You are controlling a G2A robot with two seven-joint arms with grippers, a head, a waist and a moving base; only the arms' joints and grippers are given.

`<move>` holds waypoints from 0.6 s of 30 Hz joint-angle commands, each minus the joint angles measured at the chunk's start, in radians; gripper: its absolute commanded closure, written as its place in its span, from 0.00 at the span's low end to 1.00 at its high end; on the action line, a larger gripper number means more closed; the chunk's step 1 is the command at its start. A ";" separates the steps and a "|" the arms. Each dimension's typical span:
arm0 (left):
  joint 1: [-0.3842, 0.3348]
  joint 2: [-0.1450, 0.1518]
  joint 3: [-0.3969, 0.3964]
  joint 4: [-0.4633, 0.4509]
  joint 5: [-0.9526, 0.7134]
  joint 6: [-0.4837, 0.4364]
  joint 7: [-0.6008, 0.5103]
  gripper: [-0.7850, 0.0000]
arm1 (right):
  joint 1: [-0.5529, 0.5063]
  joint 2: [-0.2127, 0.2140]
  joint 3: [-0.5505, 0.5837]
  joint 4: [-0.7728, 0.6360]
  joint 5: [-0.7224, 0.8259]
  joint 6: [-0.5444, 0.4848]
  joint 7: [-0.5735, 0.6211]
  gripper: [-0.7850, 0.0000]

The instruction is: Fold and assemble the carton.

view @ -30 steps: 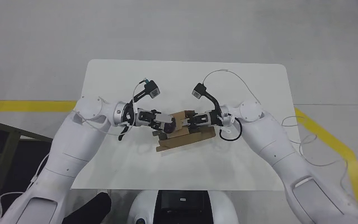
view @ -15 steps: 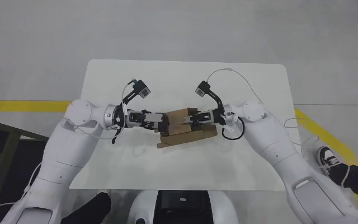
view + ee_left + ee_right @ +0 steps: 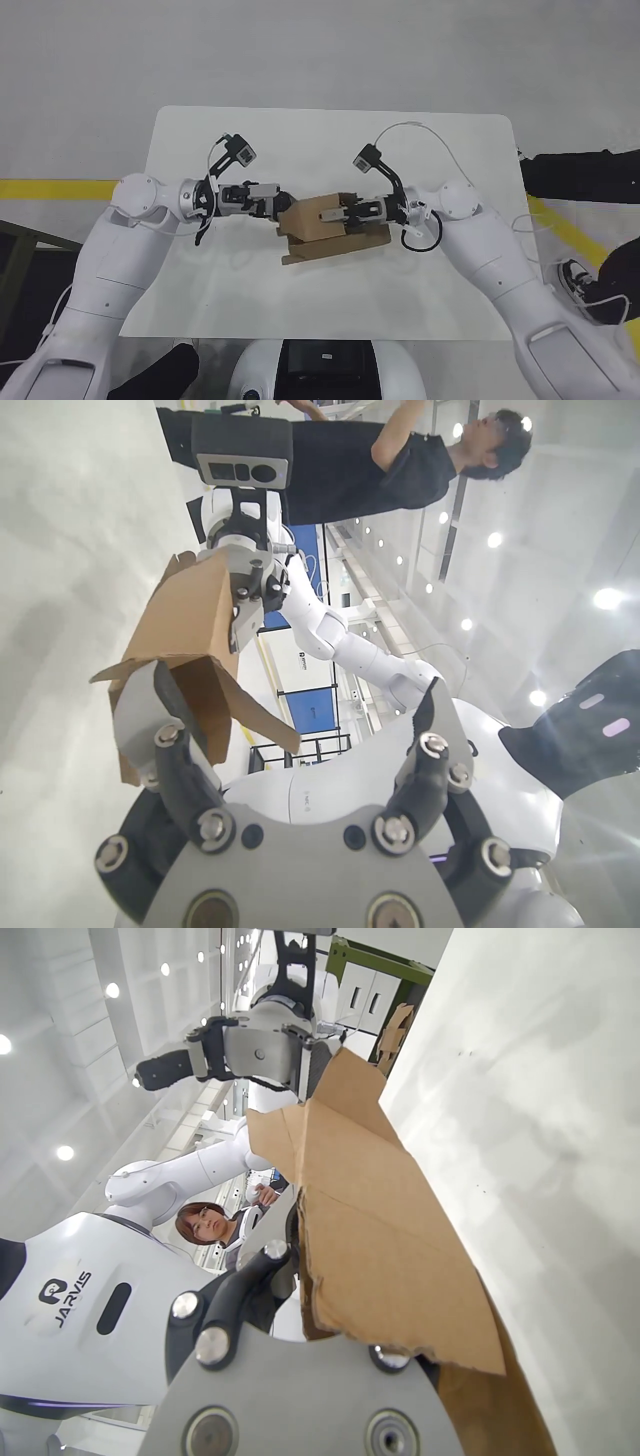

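The white desk (image 3: pixel 200 150) is carrying the work, its long sides running across the top view; the brown carton (image 3: pixel 322 222) is sitting near its middle, well away from every edge; the carton is lying on its side, partly opened into a box shape, with its end flaps hanging loose and a flat strip of cardboard sticking out along the side nearest the robot; the open end is facing the left arm, and in the left wrist view its hollow inside is showing between two spread flaps; the two arms are coming in from opposite sides, so that the carton is lying between them.

The right gripper (image 3: pixel 346 213) is sitting on top of the carton at the end towards its own arm; its fingers are pinching the carton's upper wall, one finger lying along the outside of the panel in the left wrist view; in the right wrist view the cardboard is covering the fingertips.

The left gripper (image 3: pixel 292 672) is hanging at the carton's open end; its fingers (image 3: pixel 150 695) are spread wide and holding nothing; one finger is standing just at the mouth of the carton beside a loose flap; the other is standing well apart from the cardboard.
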 commanded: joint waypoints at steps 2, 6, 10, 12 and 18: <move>-0.004 -0.001 0.001 0.012 0.000 -0.001 0.006 0.00 | -0.009 0.003 0.003 -0.021 -0.003 0.006 0.006 1.00; -0.006 -0.002 0.002 0.015 -0.005 -0.002 0.001 0.00 | -0.022 0.006 0.004 -0.046 -0.010 0.013 0.013 1.00; -0.003 -0.002 0.004 0.004 -0.001 -0.002 -0.014 0.00 | -0.029 0.006 0.000 -0.057 -0.006 0.019 0.019 1.00; 0.001 -0.001 0.003 -0.005 0.001 0.000 -0.021 0.00 | -0.031 0.005 -0.004 -0.063 -0.003 0.023 0.023 1.00; 0.014 0.000 0.004 -0.032 -0.001 0.008 -0.035 0.00 | -0.031 -0.001 -0.020 -0.066 0.000 0.026 0.026 1.00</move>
